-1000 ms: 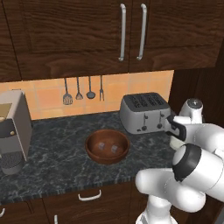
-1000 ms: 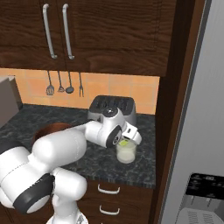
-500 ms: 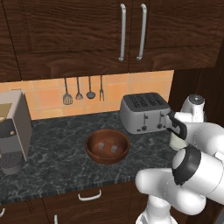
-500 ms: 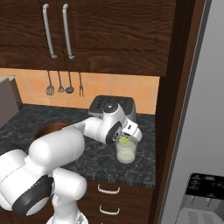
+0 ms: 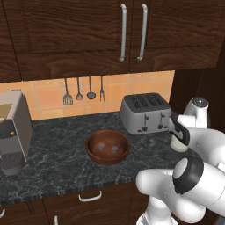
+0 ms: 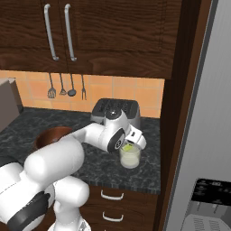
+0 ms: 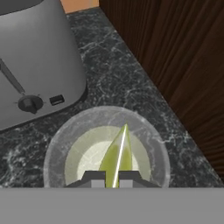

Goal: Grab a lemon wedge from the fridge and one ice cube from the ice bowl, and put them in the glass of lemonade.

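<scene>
My gripper [image 7: 113,178] is shut on the lemon wedge [image 7: 117,153], a thin yellow-green sliver that points down into the mouth of the glass of lemonade [image 7: 61,144]. In the right base view the gripper [image 6: 130,144] hangs just above the glass of lemonade [image 6: 130,159], with the lemon wedge [image 6: 128,148] at the rim. The glass stands on the dark counter between the toaster [image 6: 115,110] and the fridge [image 6: 203,113]. To the left sits the reddish-brown ice bowl [image 5: 107,154] with two ice cubes [image 5: 115,149] in it.
The grey toaster [image 5: 145,113] stands close behind the glass. A dark wooden panel [image 7: 175,52] rises right beside it. A coffee machine [image 5: 13,132] occupies the counter's left end. Utensils [image 5: 79,90] hang on the tiled wall under the upper cabinets [image 5: 110,35].
The hand with the lemon wedge has sunk a little toward the glass. The bowl, toaster and glass have not moved.
</scene>
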